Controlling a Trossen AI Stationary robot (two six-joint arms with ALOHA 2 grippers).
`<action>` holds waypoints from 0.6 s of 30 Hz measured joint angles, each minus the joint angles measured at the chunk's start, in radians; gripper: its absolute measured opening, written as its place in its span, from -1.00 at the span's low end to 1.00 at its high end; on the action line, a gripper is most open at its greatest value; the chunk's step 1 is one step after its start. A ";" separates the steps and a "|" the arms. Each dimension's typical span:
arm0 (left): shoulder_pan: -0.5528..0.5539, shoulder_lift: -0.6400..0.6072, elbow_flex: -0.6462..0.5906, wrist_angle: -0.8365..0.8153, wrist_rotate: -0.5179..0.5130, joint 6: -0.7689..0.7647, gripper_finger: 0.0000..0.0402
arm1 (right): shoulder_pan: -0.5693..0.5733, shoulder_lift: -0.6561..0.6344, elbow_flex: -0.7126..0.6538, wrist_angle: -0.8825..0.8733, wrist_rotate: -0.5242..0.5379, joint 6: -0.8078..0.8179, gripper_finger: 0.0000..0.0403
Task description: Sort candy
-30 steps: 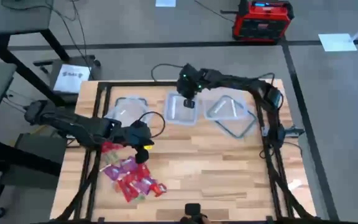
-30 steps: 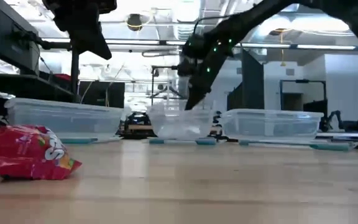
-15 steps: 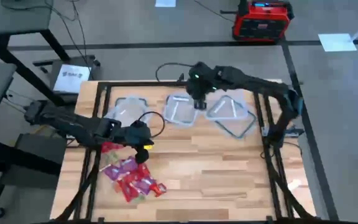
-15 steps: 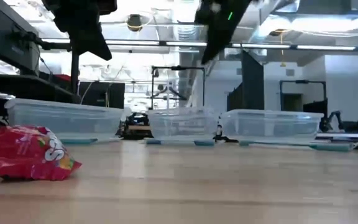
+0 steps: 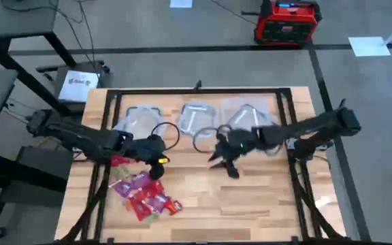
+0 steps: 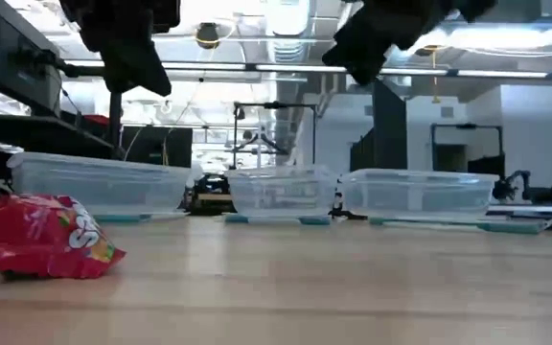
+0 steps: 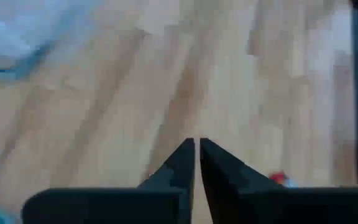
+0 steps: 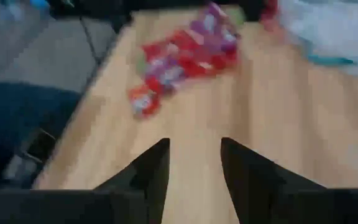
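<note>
The pile of small shiny red, pink and purple candy packs lies on the light wooden bench near its front left corner; one red pack close to the low camera has big white letters, but I cannot read the word. The left gripper hangs just over the back edge of the pile, its two dark fingers almost touching and holding nothing; the right gripper is above the middle of the bench with its fingers apart and empty. Three clear plastic tubs with bluish rims sit in a row along the back edge.
</note>
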 joint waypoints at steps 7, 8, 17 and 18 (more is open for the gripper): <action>-0.126 0.116 0.000 0.103 0.043 0.043 -0.55 | 0.147 0.035 -0.023 0.059 0.235 0.079 -0.34; -0.144 0.145 0.000 0.119 0.043 0.061 -0.54 | 0.166 0.035 -0.023 0.058 0.273 0.086 -0.34; -0.259 0.404 0.078 0.143 0.050 -0.025 -0.54 | 0.352 0.035 -0.023 0.029 0.584 0.193 -0.34; -0.270 0.429 0.088 0.141 0.066 -0.060 -0.54 | 0.368 0.035 -0.023 0.029 0.606 0.203 -0.34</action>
